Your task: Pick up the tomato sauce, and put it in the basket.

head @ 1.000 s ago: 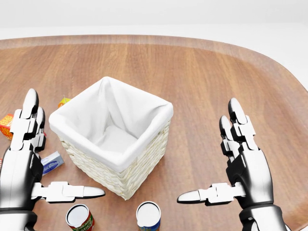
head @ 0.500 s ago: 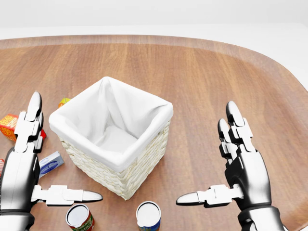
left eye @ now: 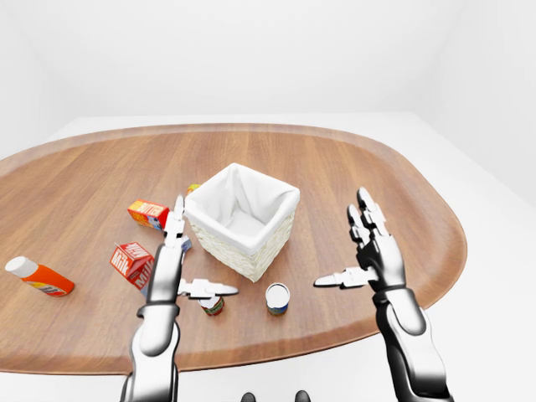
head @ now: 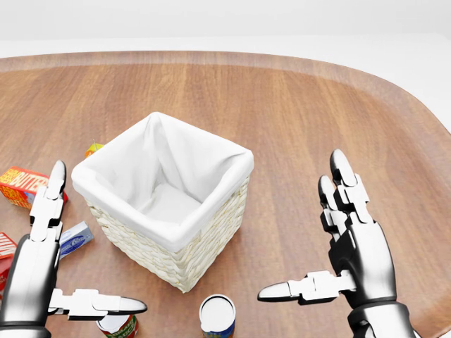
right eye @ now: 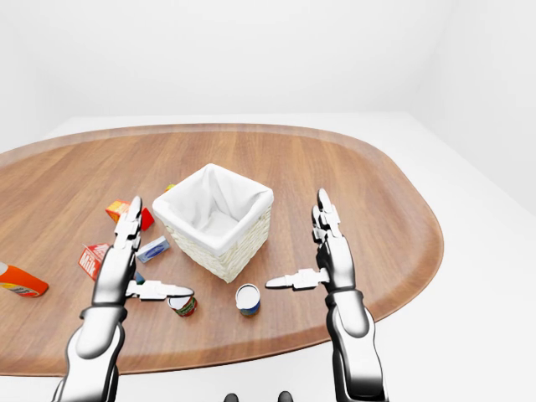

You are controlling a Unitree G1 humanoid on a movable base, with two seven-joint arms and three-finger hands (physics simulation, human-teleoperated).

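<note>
The tomato sauce can, red and green labelled, stands upright at the bottom left of the head view, partly hidden beneath my left thumb. My left hand hovers over it, open, fingers straight and thumb spread, touching nothing. The wicker basket with its white cloth lining sits just right of that hand and holds nothing. My right hand is open too, to the right of the basket, palm turned towards it.
A blue can stands upright below the basket. Left of the basket lie a small blue-white box, an orange box and a red carton. An orange bottle lies at far left. The table's curved edge runs beneath my hands.
My left hand has slid down and slightly left in the head view, its thumb now covering part of the tomato sauce can. The right hand has barely moved.
</note>
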